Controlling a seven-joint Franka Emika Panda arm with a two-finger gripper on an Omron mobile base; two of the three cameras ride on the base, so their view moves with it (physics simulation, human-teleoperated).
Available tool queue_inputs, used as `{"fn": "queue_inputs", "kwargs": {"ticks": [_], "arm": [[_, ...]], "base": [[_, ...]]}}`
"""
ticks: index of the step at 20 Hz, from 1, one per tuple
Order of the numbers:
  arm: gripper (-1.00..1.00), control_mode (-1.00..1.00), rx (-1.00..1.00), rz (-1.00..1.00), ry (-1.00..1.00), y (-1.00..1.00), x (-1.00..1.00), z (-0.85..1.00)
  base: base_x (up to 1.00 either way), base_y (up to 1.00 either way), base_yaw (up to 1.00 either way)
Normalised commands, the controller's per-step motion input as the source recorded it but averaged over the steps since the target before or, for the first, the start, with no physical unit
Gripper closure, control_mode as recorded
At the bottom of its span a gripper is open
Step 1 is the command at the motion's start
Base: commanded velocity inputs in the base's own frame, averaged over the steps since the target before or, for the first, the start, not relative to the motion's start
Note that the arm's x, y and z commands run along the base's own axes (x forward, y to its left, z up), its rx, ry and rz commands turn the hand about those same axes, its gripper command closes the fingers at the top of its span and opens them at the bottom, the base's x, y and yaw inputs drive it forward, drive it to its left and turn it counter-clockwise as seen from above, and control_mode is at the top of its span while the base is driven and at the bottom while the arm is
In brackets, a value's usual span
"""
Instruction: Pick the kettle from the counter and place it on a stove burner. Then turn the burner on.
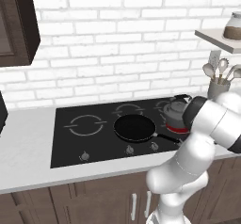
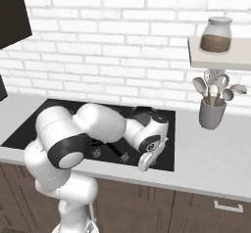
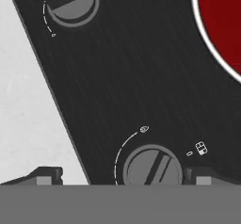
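Nearest you, the gripper [image 3: 120, 176] stands with jaws apart astride a knob [image 3: 153, 169] at the stove's [image 1: 66, 148] front edge, gripping nothing; a careless retreat could nudge it. Beyond, the hand view shows the kettle's red base. Farther back, the left base view shows the kettle [image 1: 175, 111] on the burner.

base views: behind arm, left/right, share stove [image 1: 94, 143] | hand view: close above knob [image 3: 153, 167]
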Motion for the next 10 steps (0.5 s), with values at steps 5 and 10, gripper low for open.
{"fn": "queue_inputs", "kwargs": {"ticks": [5,10], "arm": [[-1.00,-1.00,0.00,0.00,-0.45,-0.26,-0.33,1.00],[-1.00,-1.00,0.00,0.00,-0.49,-0.25,-0.47,1.00]], "base": [[0.00,0.00,0.00],[0.00,0.00,0.00]]}}
